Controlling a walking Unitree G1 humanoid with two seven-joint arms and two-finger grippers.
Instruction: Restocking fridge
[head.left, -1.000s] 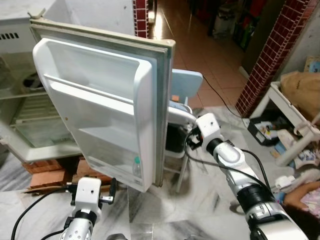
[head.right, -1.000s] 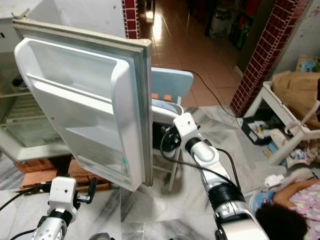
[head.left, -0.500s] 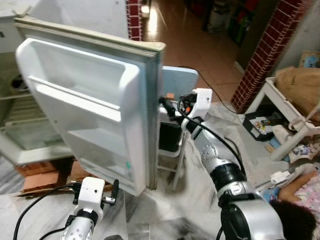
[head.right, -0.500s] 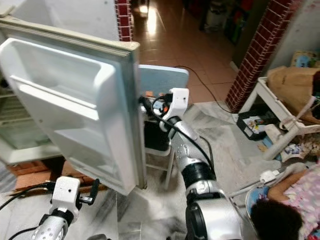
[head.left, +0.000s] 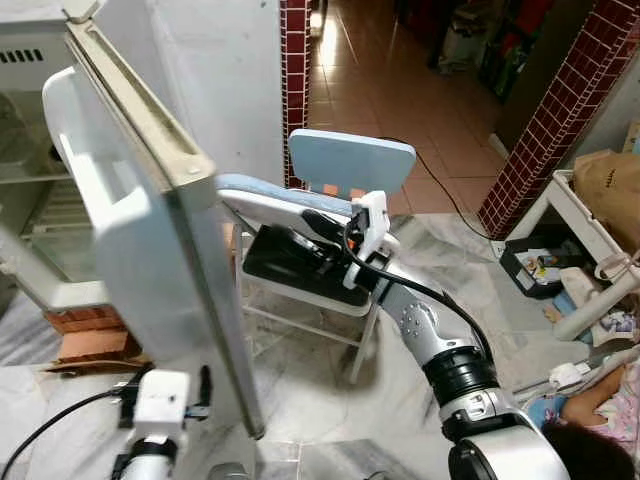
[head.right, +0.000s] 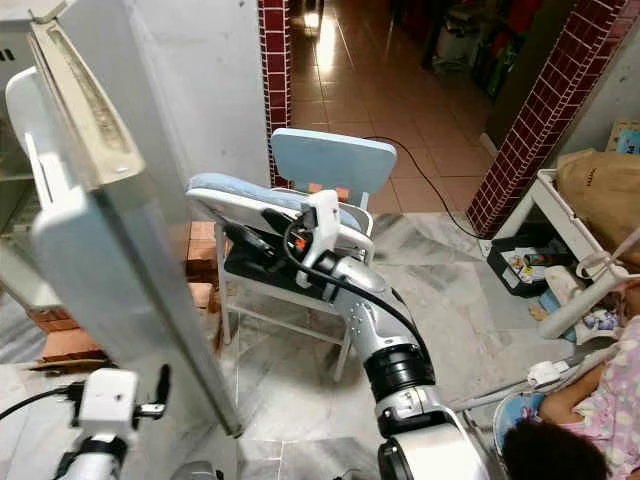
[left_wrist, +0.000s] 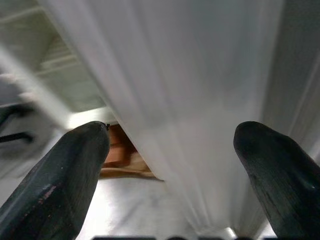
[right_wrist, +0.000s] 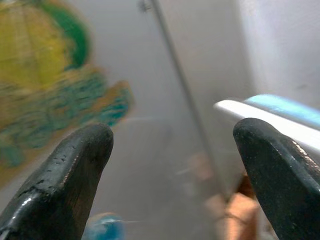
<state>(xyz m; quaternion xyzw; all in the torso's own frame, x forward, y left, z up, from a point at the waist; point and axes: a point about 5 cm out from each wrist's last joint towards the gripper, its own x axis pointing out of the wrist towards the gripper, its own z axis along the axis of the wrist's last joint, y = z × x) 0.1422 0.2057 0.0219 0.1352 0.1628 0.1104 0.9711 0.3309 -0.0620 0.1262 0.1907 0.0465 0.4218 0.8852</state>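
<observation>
The white fridge door (head.left: 150, 250) stands edge-on to me, its shelved inner side turned toward the open fridge (head.left: 40, 200) at the left. My right gripper (head.left: 322, 236) reaches over the chair to the door's outer side. In the right wrist view its fingers (right_wrist: 80, 175) stand wide apart, open, before the grey door face and a yellow-green sticker (right_wrist: 45, 70). My left gripper (left_wrist: 170, 165) is low in front of the door's bottom corner, open, with nothing between its fingers.
A light-blue chair (head.left: 350, 160) with a black object (head.left: 290, 262) below its seat stands right behind the door. Red bricks (head.left: 90, 345) lie under the fridge. A brick pillar (head.left: 560, 110), a white rack (head.left: 575, 215) and a person (head.right: 545, 455) are on the right.
The door has swung from facing me to edge-on, its free edge now nearer me. My right gripper has moved left along behind it. The camera has shifted too.
</observation>
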